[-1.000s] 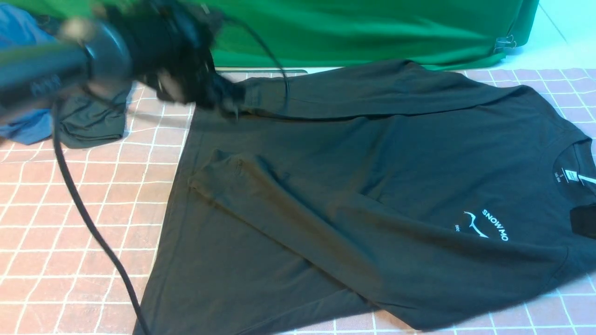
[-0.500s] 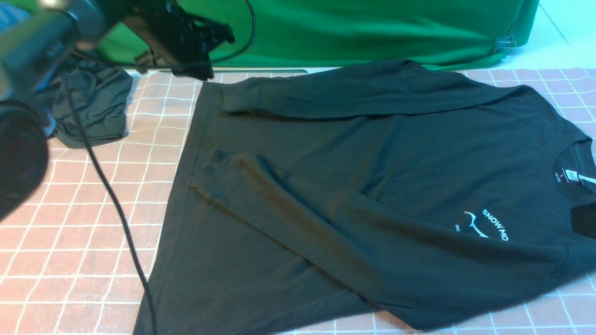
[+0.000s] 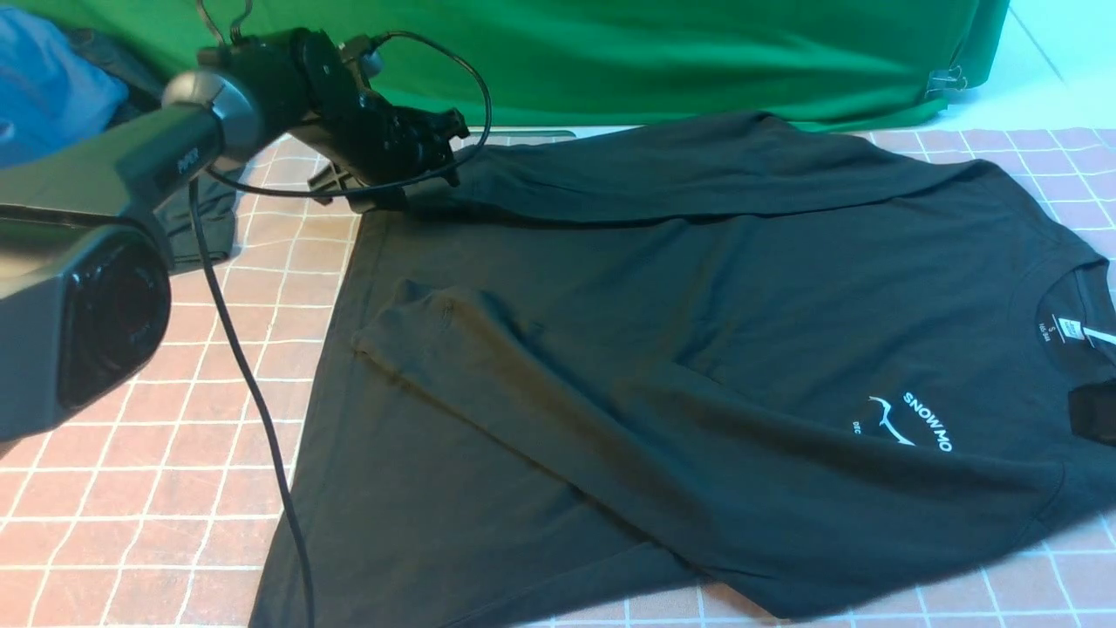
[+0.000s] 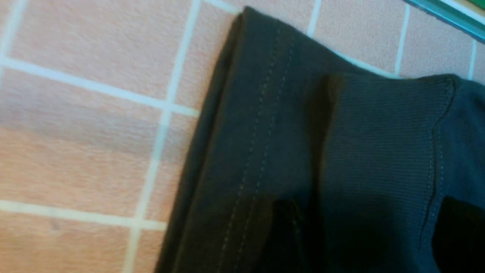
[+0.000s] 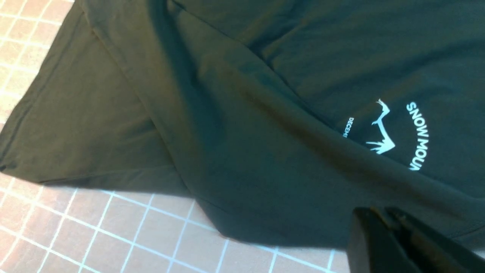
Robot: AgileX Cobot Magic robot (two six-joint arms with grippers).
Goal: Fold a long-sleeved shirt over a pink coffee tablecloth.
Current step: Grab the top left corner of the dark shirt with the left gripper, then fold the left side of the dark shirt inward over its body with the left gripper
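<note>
Now, at the far left, a blue cloth and a smaller dark garment lie mostly hidden behind the left arm; half a second ago the garment showed more fully. The arm's cable trails across the pink coffee tablecloth.

The left gripper sits low at the far left corner of the long-sleeved shirt. A second ago it was a blur at the far sleeve's end, and half a second ago it was lifted up against the green cloth; it has since come back down. In the left wrist view its two dark fingers stand wide apart, with the ribbed cuff lying flat between them on the stitched hem, so the pincer is spread and holds nothing.

The shirt lies spread on the tablecloth, hem to the left and collar to the right, both sleeves folded across the body. Apart from the far cuff, its lie matches the earlier frames. Its white peak print shows near the collar.

At the right edge, the right gripper hangs over the shirt's shoulder area, unmoved, its fingers pressed together; whether any cloth is pinched I cannot tell.
</note>
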